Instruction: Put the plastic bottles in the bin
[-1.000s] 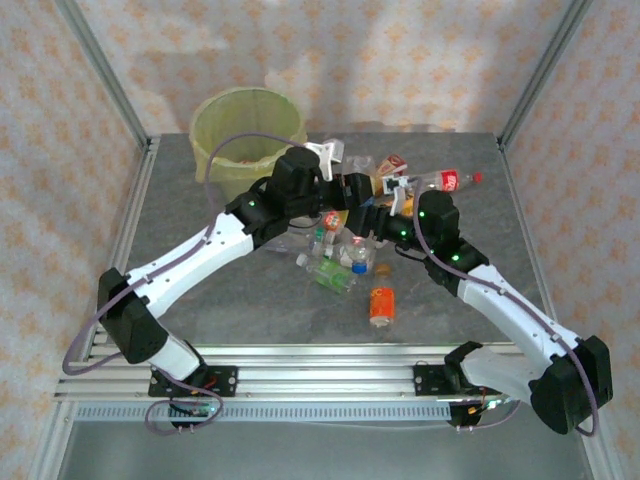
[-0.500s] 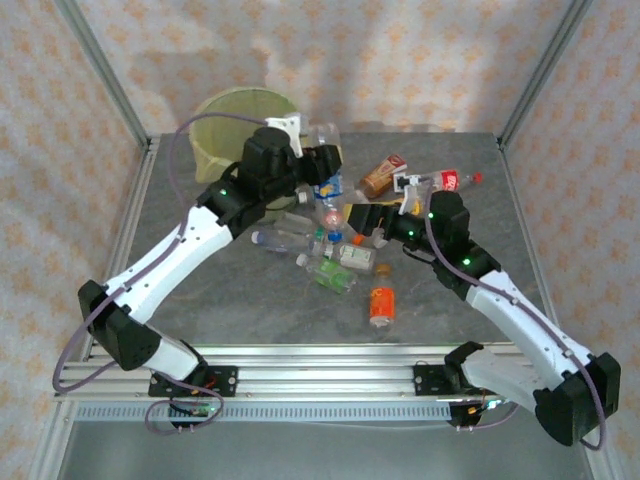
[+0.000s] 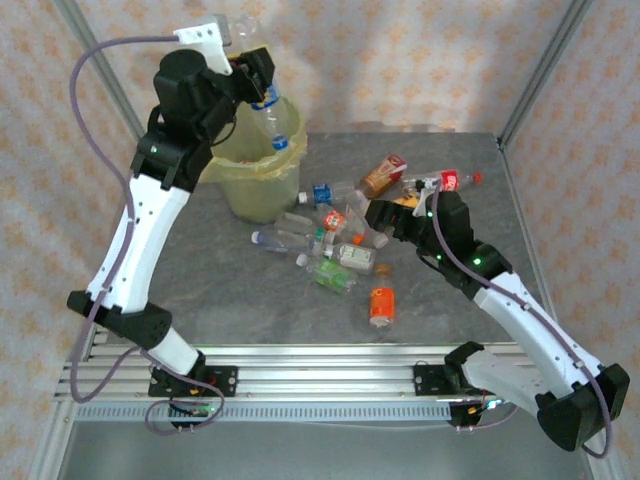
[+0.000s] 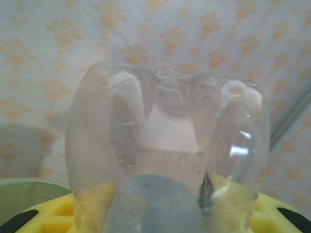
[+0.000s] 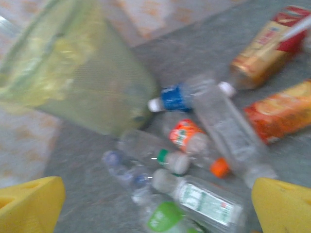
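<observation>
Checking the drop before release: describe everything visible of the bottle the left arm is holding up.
The bottle is clear, thin plastic, apparently empty, with a blue label band near its gripped end. The left end effector pinches it between yellow fingers, its lobed base pointing away from the wrist. It hangs tilted in the air, its lower end apparently above the rim of the bin. No cap can be seen.

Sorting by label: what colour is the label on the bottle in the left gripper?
Blue, on the held bottle; top external view shows it best.
</observation>
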You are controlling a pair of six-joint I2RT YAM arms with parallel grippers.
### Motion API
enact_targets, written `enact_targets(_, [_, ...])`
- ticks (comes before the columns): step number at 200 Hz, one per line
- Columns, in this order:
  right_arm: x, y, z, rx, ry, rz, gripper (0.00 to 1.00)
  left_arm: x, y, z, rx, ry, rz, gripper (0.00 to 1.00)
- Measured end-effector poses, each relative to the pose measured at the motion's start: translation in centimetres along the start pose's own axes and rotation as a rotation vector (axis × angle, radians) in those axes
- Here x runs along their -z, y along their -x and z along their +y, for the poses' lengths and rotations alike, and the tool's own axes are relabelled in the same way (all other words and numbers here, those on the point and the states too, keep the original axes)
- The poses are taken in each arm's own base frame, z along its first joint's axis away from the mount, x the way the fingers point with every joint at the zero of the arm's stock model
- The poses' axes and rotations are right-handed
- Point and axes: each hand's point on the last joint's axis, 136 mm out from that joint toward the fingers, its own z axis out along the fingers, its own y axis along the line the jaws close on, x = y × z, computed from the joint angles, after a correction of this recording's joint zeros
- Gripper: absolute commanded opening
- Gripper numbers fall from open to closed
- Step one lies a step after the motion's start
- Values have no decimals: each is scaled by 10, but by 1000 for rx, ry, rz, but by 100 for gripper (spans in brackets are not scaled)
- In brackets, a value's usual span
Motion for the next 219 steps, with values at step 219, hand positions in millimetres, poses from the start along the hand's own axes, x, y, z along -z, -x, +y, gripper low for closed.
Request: enact_targets(219, [11, -66, -94, -70, -443, 207, 99, -123, -195, 167, -282, 271, 616, 45])
